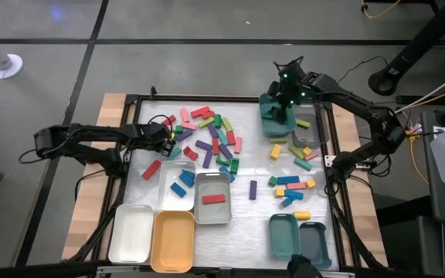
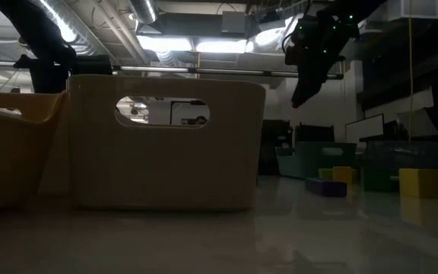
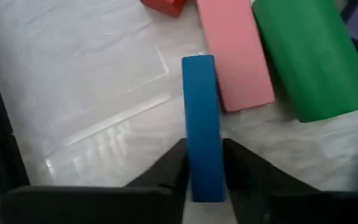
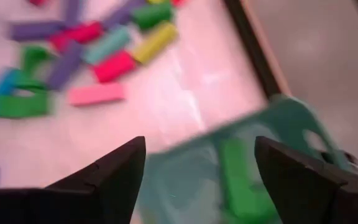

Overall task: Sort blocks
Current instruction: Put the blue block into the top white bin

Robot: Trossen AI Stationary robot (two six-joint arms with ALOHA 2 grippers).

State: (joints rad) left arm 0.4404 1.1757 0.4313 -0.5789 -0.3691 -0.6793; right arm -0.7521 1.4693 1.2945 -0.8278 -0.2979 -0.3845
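Fingers of the left hand (image 3: 205, 168) pinch a blue block (image 3: 202, 124) lying on the desk (image 3: 79, 81), beside a pink block (image 3: 235, 53) and a green block (image 3: 309, 56). The right hand (image 4: 197, 171), spread wide, hovers over a teal tray (image 4: 253, 162) holding a green bar (image 4: 238, 171), blurred.

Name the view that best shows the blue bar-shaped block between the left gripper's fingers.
Left wrist view: the blue bar-shaped block fills the frame between the left gripper fingers. High view hides it under that gripper; low and right wrist views miss it.
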